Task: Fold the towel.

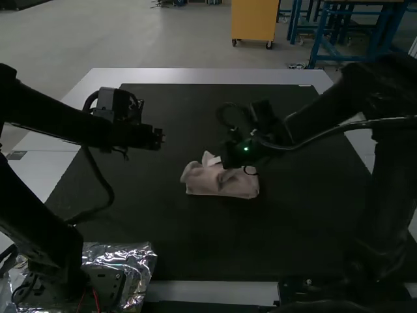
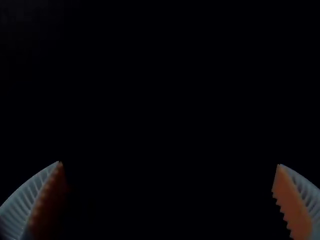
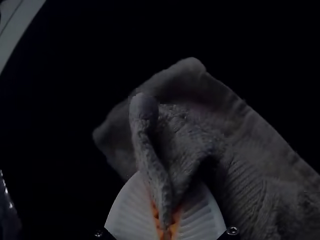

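Right gripper (image 1: pixel 226 158) clamps a fold of towel (image 1: pixel 221 185).
The towel looks bunched on the dark tabletop (image 1: pixel 195 241); left gripper (image 1: pixel 160 138) has jaws wide apart.

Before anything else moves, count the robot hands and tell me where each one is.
2. The left hand is open above the table, to the left of the towel. The right hand is at the towel, shut on a raised fold of it.

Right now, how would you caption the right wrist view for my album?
The right gripper pinches a raised fold of the rumpled towel on the dark table.
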You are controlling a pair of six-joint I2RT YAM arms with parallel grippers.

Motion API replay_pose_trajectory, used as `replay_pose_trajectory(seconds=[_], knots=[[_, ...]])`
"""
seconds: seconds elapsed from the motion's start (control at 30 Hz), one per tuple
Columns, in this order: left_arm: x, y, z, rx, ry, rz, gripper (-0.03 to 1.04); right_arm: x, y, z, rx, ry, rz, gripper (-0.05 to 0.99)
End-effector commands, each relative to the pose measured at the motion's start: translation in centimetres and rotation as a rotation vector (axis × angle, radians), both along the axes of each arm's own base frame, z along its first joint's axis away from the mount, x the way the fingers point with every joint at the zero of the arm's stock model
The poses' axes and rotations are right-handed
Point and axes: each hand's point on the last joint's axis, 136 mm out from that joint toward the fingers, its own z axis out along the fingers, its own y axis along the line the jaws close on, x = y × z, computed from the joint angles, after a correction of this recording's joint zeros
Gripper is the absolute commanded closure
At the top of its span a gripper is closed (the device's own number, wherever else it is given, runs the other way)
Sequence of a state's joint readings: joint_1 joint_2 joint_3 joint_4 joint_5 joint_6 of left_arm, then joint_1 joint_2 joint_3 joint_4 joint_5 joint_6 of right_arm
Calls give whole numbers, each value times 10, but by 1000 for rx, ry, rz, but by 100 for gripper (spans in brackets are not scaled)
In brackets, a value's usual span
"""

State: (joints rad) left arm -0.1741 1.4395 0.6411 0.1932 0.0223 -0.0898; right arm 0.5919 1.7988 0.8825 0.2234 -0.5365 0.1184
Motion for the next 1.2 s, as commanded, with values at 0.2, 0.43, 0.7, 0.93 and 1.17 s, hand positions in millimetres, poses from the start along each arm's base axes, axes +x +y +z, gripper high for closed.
replay_pose_trajectory(seconds=[0.2,0.43,0.7,0.93,1.17], knots=[[2,6,-4,16,1,11,5,12,27,4,27,-26,23,96],[4,15,-3,19,-4,29,5,9,38,31,119,37,26,35],[5,15,-2,19,-6,29,5,15,24,78,188,-103,-3,74],[4,16,-4,37,-4,21,5,2,8,42,161,-40,-13,96],[5,15,-2,37,-12,21,5,-7,4,7,115,15,-3,96]])
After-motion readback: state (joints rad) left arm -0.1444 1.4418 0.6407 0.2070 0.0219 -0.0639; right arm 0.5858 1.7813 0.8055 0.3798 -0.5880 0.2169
